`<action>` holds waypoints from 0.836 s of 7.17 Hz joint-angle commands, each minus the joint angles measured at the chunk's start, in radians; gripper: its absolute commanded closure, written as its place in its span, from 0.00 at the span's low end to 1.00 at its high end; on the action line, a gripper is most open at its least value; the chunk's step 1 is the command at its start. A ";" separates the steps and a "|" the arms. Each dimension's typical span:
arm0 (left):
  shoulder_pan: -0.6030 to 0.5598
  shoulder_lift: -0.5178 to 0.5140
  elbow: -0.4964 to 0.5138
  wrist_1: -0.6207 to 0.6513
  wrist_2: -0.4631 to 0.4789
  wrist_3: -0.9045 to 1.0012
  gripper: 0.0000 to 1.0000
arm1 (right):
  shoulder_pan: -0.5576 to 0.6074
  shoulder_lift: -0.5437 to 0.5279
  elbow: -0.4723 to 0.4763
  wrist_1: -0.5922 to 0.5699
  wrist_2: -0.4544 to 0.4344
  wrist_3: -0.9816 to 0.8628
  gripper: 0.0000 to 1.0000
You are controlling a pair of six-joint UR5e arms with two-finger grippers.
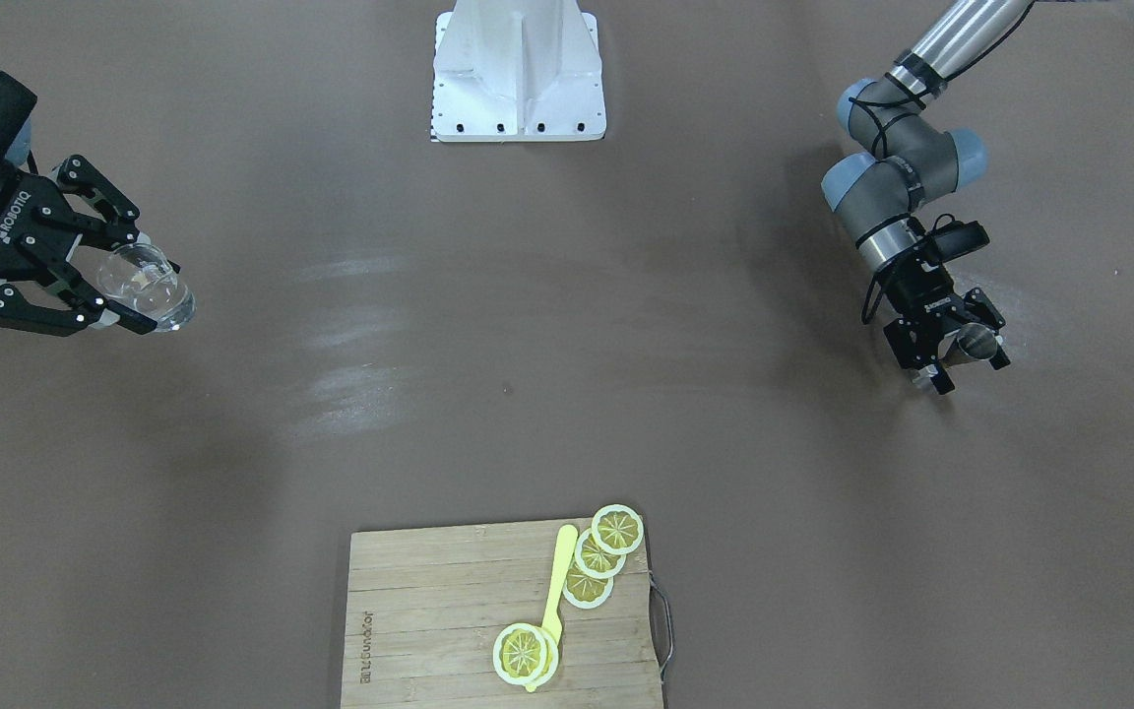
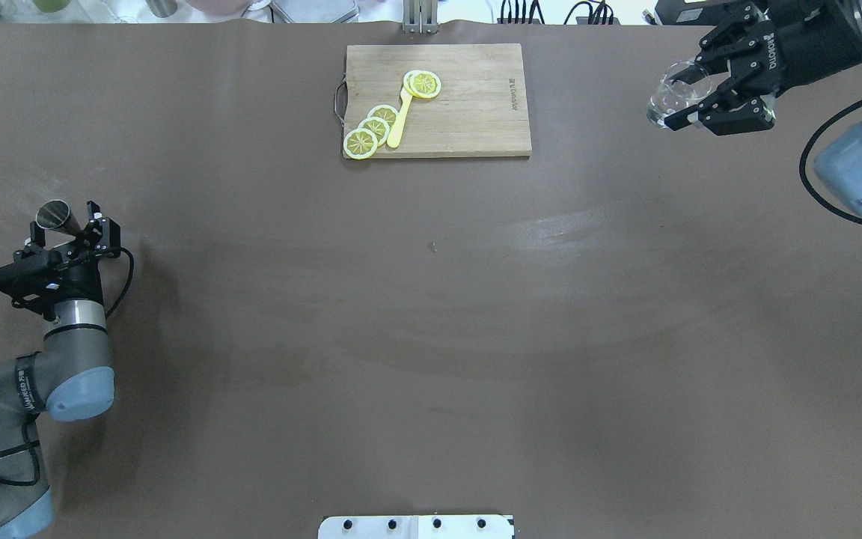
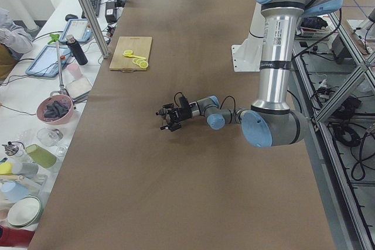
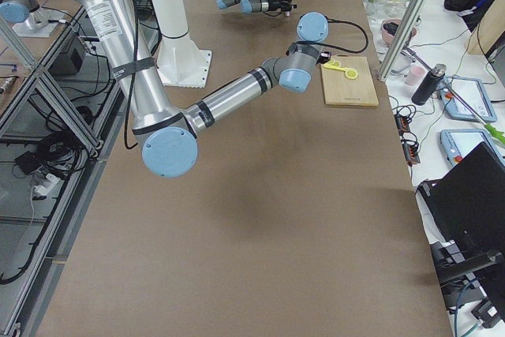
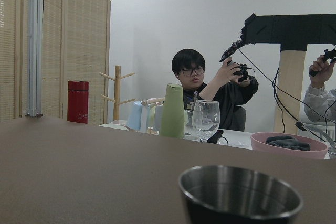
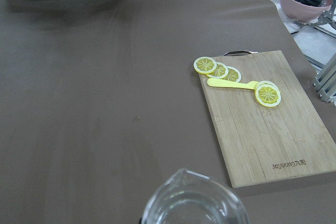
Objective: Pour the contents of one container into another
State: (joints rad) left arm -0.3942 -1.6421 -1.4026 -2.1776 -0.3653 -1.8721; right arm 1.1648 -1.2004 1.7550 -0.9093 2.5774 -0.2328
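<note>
My right gripper (image 2: 678,96) is shut on the small clear glass cup (image 2: 669,91) and holds it in the air over the table's far right corner. From across the table that gripper (image 1: 142,283) and the cup (image 1: 149,288) sit at the left edge, the cup roughly upright. The cup's pouring lip (image 6: 194,203) fills the bottom of the right wrist view. My left gripper (image 2: 60,218) lies low at the table's left side, open around the grey steel jigger (image 2: 52,214). The jigger's open rim (image 5: 240,192) shows in the left wrist view.
A wooden cutting board (image 2: 468,112) with lemon slices (image 2: 371,131) and a yellow knife (image 2: 397,123) lies at the far middle edge. The white robot base (image 1: 518,79) stands at the near edge. Bottles and bowls sit on a side bench beyond the table.
</note>
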 commanded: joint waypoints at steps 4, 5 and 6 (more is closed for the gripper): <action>0.003 -0.008 0.001 0.001 -0.003 0.001 0.92 | 0.004 -0.018 0.034 -0.028 -0.006 0.000 1.00; 0.005 -0.008 0.001 0.001 -0.004 0.002 1.00 | -0.004 -0.018 0.034 -0.028 -0.008 0.000 1.00; 0.005 -0.008 -0.012 0.001 -0.004 0.005 1.00 | -0.008 -0.016 0.034 -0.040 -0.009 0.000 1.00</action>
State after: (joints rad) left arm -0.3903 -1.6505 -1.4049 -2.1767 -0.3692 -1.8697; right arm 1.1629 -1.2169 1.7885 -0.9401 2.5700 -0.2331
